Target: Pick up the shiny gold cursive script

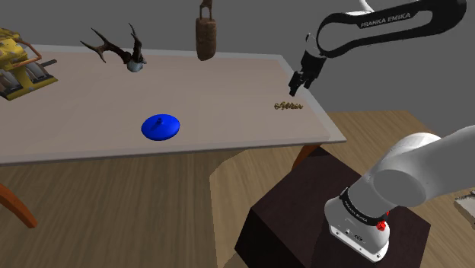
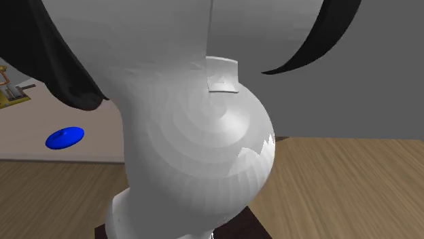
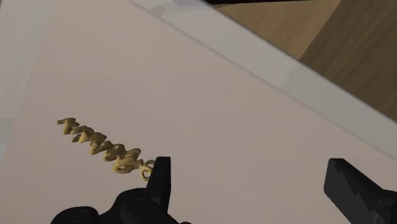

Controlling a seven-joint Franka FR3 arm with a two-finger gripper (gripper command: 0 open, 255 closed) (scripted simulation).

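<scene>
Currently, you find the pincer (image 1: 295, 82) spread: in the wrist view its two black fingers (image 3: 160, 181) stand well apart, with bare counter (image 3: 242, 121) between them. The gold cursive script (image 3: 105, 147) lies flat on the pale counter. One end of it sits just beside one finger, on that finger's outer side, and the rest runs away from the pincer. Whether that end touches the finger cannot be told.

In the shoulder view, locate the script (image 1: 288, 106) near the counter's right edge, close to the corner nearest the dark stand (image 1: 304, 221). The pincer hangs just above it, clear of the surface, at the end of the white arm (image 1: 426, 164).

Note the other items on the counter, all well apart from the script: a blue disc (image 1: 160, 126) near the middle, dark antlers (image 1: 122, 49) and a brown bell-shaped piece (image 1: 205, 34) along the far edge, and a yellow object (image 1: 19, 57) at the shoulder view's left.

In the second exterior view, the arm's white body stands close to the camera, with the blue disc at its left.
</scene>
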